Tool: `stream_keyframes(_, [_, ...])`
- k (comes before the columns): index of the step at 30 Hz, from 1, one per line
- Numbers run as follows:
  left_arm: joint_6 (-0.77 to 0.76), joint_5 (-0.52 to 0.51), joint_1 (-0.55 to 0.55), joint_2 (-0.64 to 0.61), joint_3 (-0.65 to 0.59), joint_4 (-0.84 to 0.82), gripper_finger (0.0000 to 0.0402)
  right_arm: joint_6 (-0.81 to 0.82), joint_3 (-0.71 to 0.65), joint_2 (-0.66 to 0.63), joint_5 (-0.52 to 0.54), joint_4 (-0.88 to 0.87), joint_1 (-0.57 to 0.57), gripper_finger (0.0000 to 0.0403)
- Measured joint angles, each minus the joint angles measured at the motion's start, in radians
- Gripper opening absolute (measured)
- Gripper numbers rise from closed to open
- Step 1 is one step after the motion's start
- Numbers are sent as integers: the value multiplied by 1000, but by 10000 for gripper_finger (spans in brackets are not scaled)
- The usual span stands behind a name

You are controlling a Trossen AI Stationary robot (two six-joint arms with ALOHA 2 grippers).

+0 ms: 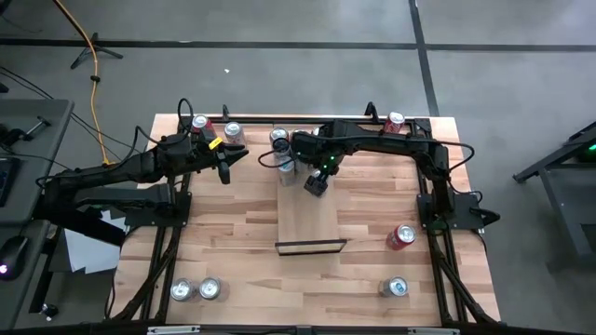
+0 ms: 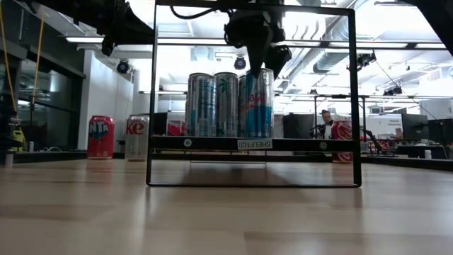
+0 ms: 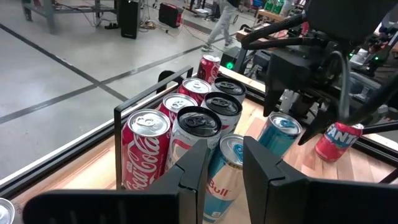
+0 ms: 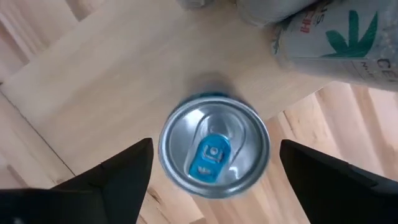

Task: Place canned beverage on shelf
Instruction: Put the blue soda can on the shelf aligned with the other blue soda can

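The shelf, a pale board (image 1: 312,221) with black rails (image 2: 152,92), lies mid-table. Several cans stand on its far end in the low view. The nearest is a blue and silver can (image 2: 259,105), which also shows in the right wrist view (image 4: 214,152) with a blue tab, upright on the board. My right gripper (image 1: 317,182) hangs just over it, pointing down and open. Its fingers (image 4: 109,177) stand wide on either side of the can's top, apart from it. My left gripper (image 1: 226,160) hovers left of the shelf, its fingers (image 3: 196,171) a little apart and empty.
Two cans (image 1: 200,124) stand at the far edge by my left gripper, and one (image 1: 396,121) at the far right. A red can (image 1: 402,235) lies right of the shelf. A single can (image 1: 394,287) and a pair of cans (image 1: 196,289) stand near the front edge.
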Motion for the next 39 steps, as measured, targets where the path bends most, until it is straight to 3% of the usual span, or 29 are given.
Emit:
stream_keyframes(15, [-1,0,0,0,0,-1,53,-616,0,-74,2,-11,-16,337])
stream_keyframes(26, [-8,0,0,0,0,-2,53,-753,0,-71,2,28,-13,337])
stream_keyframes(33, [-8,0,0,0,0,-2,53,-994,0,-71,-59,35,-13,337])
stream_keyframes(39, [-8,0,0,0,0,-2,53,-1240,0,-71,-32,36,-7,337])
